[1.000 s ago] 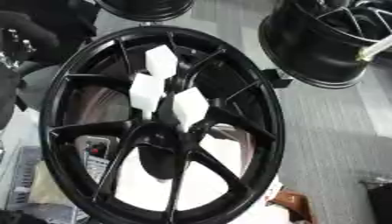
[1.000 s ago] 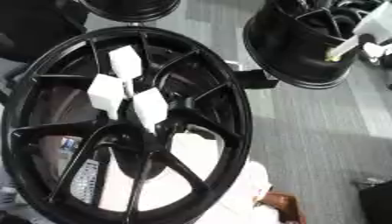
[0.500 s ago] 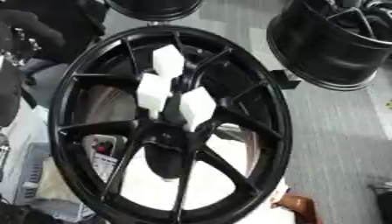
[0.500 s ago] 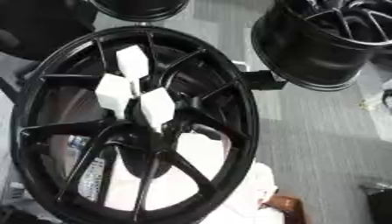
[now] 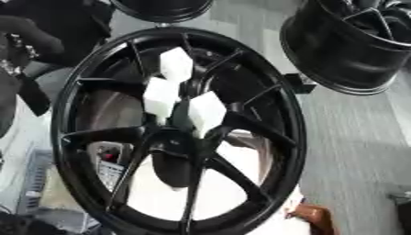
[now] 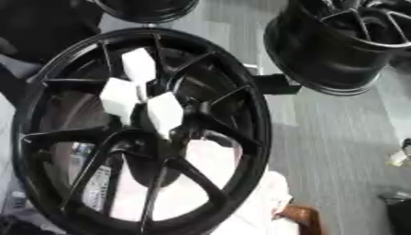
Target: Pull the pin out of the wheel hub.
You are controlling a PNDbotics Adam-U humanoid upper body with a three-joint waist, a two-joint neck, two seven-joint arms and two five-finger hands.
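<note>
Standing upright, large black spoked wheel hub [image 5: 180, 133] exposes three white hexagonal pins [image 5: 205, 111] for pulling; left hand visible at the left edge.

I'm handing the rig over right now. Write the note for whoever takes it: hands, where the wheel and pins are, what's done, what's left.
Hands: the left hand shows at the left edge of the left eye view.
Wheel: black spoked rim, filling most of the view.
Pins: three white blocky pieces stand clustered at the hub; I take these as the pins, all seemingly in place.
Nearby: a second black wheel at upper right, another at the top edge.
Done: no pin visibly pulled.
Left: bring a hand in, grasp a pin, pull it out of the hub.
</note>
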